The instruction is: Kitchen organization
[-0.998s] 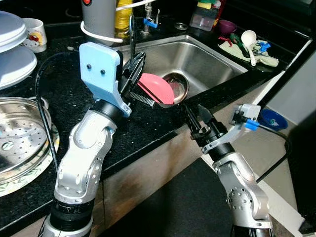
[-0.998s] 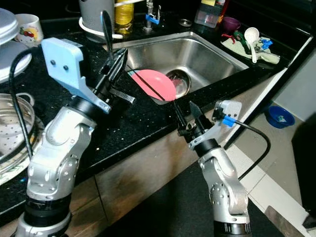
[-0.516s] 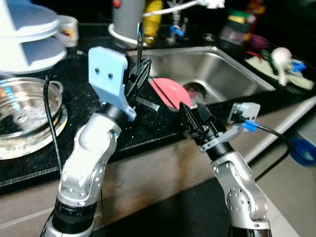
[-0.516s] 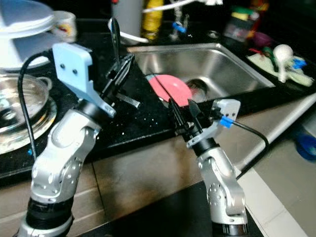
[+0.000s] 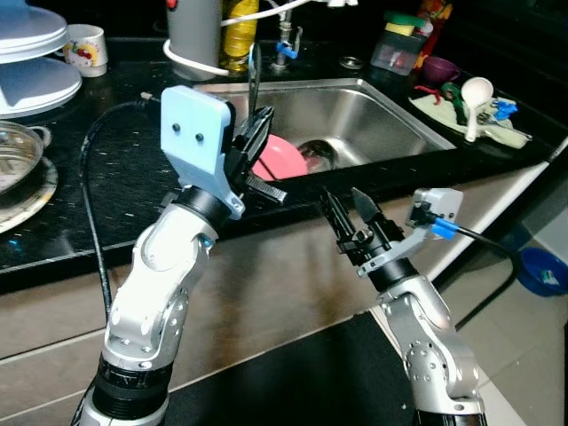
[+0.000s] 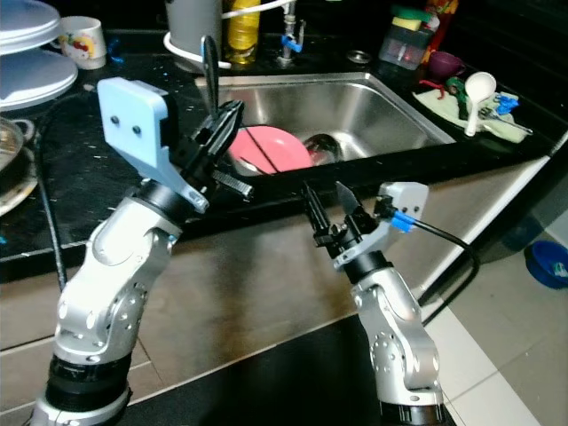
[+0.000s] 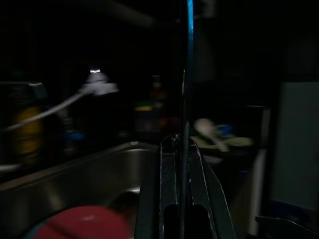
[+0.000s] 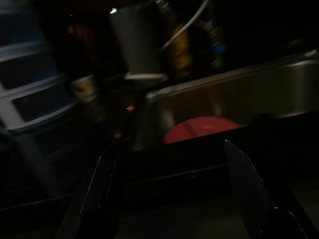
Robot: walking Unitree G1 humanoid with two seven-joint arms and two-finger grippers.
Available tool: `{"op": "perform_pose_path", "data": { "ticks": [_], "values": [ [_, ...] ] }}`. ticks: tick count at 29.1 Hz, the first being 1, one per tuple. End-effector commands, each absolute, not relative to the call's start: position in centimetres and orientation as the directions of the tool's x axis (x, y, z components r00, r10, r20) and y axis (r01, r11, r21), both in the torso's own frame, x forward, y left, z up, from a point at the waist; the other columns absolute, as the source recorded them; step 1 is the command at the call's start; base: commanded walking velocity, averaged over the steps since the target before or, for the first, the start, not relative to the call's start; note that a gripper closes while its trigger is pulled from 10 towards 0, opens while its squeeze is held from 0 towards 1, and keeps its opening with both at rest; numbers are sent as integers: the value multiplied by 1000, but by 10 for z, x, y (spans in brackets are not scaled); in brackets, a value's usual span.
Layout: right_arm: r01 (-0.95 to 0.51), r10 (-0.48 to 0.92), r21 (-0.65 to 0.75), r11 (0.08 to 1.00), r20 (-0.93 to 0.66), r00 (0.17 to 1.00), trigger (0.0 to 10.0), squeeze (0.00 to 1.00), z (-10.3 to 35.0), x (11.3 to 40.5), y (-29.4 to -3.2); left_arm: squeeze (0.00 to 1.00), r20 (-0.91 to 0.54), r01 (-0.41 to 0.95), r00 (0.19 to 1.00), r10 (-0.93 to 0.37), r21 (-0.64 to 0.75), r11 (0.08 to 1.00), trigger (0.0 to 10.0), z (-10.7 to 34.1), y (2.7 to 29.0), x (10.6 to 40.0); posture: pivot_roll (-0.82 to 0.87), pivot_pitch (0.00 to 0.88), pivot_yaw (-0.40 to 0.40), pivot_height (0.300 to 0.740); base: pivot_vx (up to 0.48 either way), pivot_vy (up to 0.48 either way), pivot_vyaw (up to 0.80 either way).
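Observation:
My left gripper is raised over the black counter's front edge beside the sink. It is shut on a thin dark utensil that stands upright between its fingers; the left wrist view shows its narrow edge. A pink plate leans in the sink next to a metal bowl. My right gripper is open and holds nothing. It hangs in front of the counter edge, just above its height, facing the sink and the pink plate.
A white tiered rack, a mug and a steel steamer pot stand at the counter's left. A grey canister and a yellow bottle stand behind the sink. To its right lies a cloth with a white spoon. A blue bowl sits on the floor.
The whole picture has shifted, so the camera has moved; the counter now sits farther off. The left gripper still holds the utensil, and the right gripper stays open, in front of the counter edge.

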State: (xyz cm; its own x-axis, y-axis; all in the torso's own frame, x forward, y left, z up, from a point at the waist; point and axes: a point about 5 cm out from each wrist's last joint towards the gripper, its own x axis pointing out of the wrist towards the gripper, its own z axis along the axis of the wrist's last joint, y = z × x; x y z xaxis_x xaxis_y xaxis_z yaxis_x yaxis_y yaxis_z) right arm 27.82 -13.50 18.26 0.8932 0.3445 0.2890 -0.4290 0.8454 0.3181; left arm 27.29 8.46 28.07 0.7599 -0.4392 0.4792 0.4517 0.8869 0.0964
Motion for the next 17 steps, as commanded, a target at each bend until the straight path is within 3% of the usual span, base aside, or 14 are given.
{"op": "perform_pose_path", "data": {
  "ticks": [1, 17],
  "values": [
    [-416, 334, 314, 854, 283, 899, 10000, 0, 181, 278, -137, 0, 450, 462, 773, -448, 85, 883, 10000, 273, 83, 275, 91, 9, -167, 740, 0, 0, 0],
    [-405, 331, 317, 858, 261, 907, 10000, 0, 175, 278, -138, 0, 362, 442, 819, -446, 100, 892, 10000, 252, 90, 278, 92, 10, -173, 740, 0, 0, 0]
  ]
}}
